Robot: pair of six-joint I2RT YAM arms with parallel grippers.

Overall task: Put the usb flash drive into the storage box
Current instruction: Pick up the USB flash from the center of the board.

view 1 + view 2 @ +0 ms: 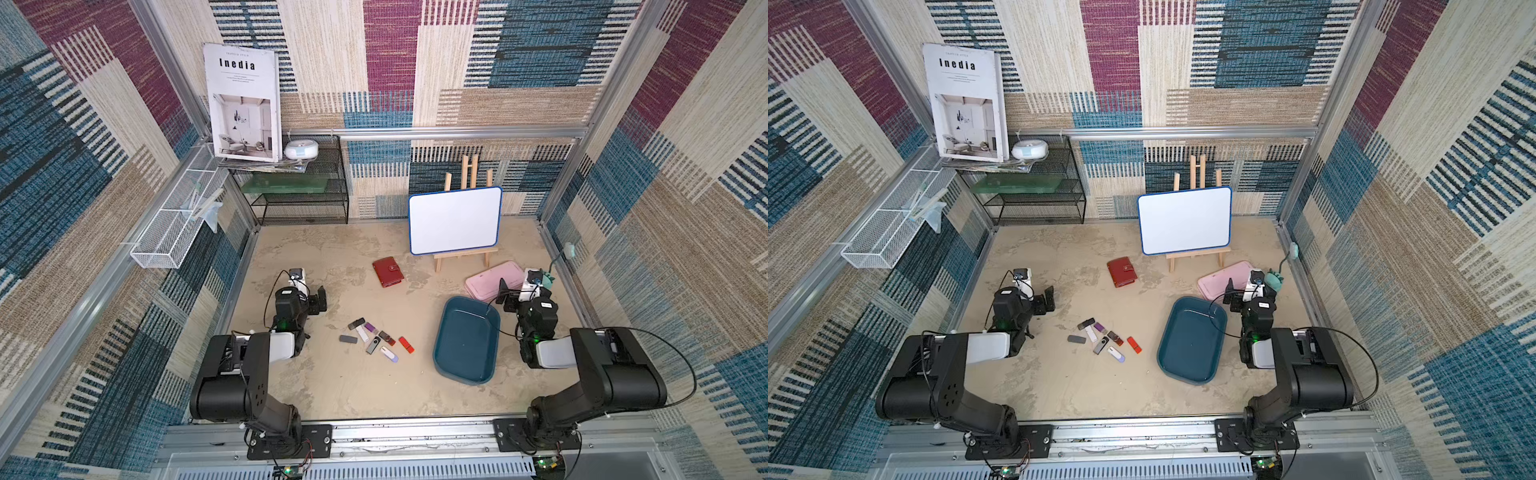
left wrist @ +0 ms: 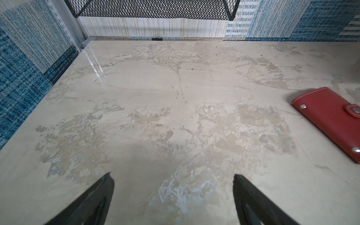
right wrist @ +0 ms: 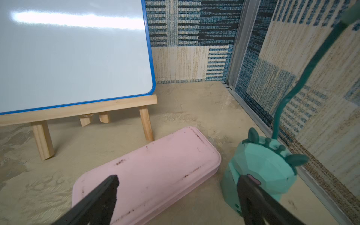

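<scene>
Several usb flash drives (image 1: 376,338) lie in a loose cluster mid-table in both top views (image 1: 1104,338): a red one (image 1: 406,344), a white-and-purple one (image 1: 389,354), a grey one (image 1: 348,339) and others. To their right sits the storage box (image 1: 465,340), a dark teal tray with nothing in it (image 1: 1192,338). Left of the cluster and farther back, my left gripper (image 1: 320,300) is open over bare table (image 2: 172,175). My right gripper (image 1: 503,297) is open behind the box, above the pink case (image 3: 178,178). Neither wrist view shows the drives or the box.
A red wallet (image 1: 387,272) lies behind the drives (image 2: 331,118). A pink case (image 3: 152,175) and a teal desk lamp (image 3: 263,169) sit at the back right. A whiteboard on a wooden easel (image 1: 455,220) and a black mesh shelf (image 1: 299,187) stand at the back wall.
</scene>
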